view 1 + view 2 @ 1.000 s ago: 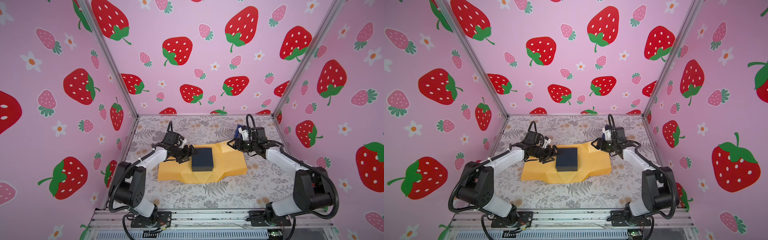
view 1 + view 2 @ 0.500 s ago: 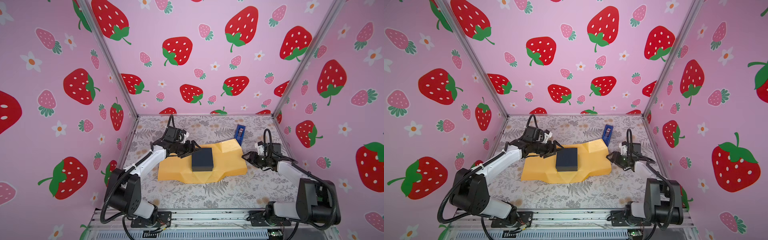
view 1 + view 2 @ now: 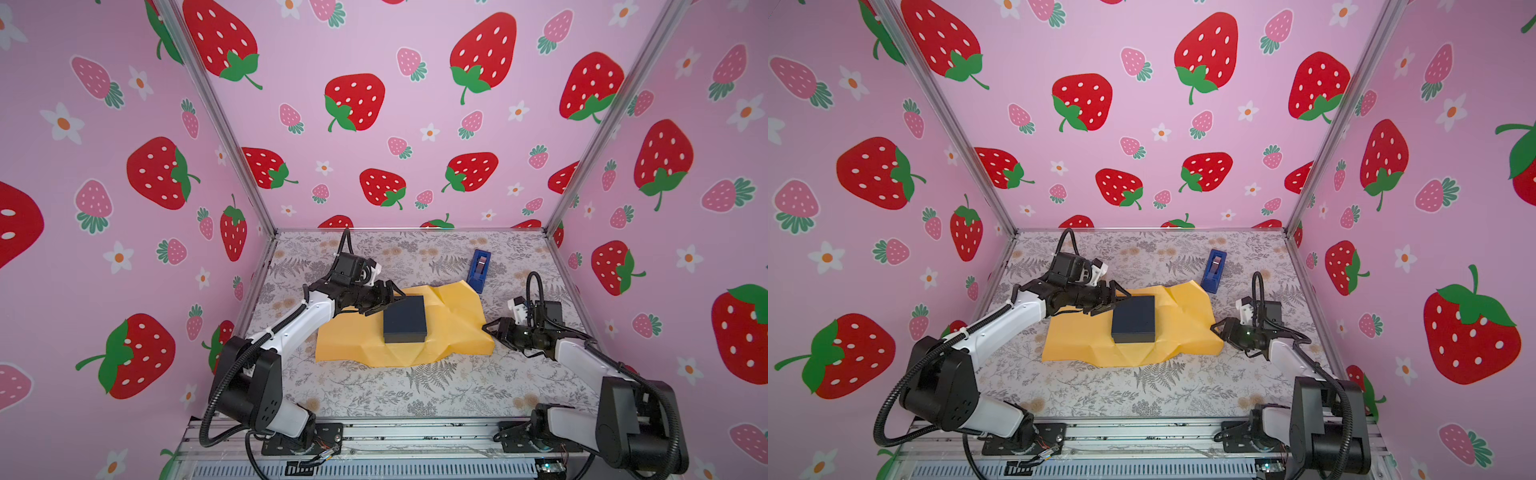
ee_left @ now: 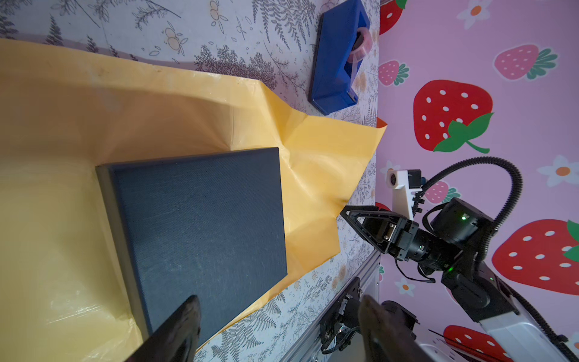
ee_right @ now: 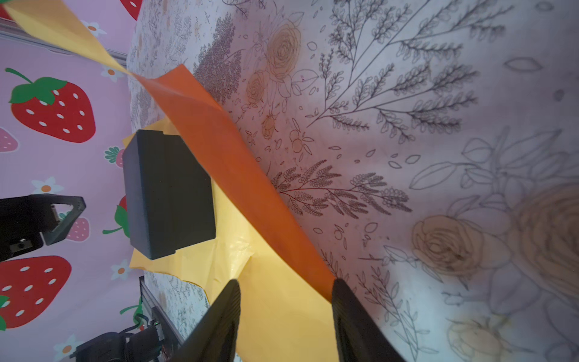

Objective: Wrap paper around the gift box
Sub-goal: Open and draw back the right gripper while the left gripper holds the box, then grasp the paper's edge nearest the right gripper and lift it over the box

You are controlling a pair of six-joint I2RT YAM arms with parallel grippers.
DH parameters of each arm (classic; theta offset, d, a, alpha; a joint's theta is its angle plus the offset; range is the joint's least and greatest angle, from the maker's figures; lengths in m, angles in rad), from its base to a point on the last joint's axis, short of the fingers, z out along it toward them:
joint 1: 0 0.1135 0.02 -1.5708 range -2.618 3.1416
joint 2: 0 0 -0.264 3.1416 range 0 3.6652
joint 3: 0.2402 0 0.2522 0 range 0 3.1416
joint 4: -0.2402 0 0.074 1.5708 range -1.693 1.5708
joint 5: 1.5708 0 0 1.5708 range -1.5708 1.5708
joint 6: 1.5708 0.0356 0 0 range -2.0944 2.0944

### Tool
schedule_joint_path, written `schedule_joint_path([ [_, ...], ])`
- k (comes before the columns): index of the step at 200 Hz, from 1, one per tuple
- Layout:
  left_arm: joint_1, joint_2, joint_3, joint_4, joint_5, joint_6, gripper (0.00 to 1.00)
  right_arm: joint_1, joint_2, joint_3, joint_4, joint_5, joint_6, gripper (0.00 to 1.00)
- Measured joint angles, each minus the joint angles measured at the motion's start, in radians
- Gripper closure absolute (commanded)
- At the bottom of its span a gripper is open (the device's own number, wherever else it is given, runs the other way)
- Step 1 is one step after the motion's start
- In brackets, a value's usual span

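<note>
Shows a matte black gift box lying flat on the middle of a creased, pale yellow-orange paper, spread on a floral-print table. Left of the box: left gripper at its far left corner, jaws spread wide, grasping nothing. Right of the box: right gripper at the paper's lifted edge, orange underside showing, 2 fingers parted astride it, not clamped. Behind the box, rightward: blue tape dispenser, just beside the paper.
</note>
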State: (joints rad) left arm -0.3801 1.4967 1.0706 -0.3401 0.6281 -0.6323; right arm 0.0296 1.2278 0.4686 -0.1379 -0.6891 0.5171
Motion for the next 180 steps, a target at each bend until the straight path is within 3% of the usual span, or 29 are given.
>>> schedule_joint_path([
  [34,-0.003,0.0,0.0,0.0,0.0,0.0,0.2,-0.002,-0.011,-0.01,-0.005,0.062,0.0,0.4],
  [74,-0.003,0.0,0.0,0.0,-0.007,0.0,0.2,-0.008,-0.009,-0.021,0.008,0.074,-0.007,0.43],
  [129,-0.008,0.0,0.0,0.0,-0.008,0.0,0.2,-0.012,0.017,-0.141,0.163,-0.135,0.095,0.48],
  [180,-0.013,0.0,0.0,0.0,-0.007,0.0,0.2,-0.012,-0.057,-0.15,0.175,-0.233,0.141,0.55],
])
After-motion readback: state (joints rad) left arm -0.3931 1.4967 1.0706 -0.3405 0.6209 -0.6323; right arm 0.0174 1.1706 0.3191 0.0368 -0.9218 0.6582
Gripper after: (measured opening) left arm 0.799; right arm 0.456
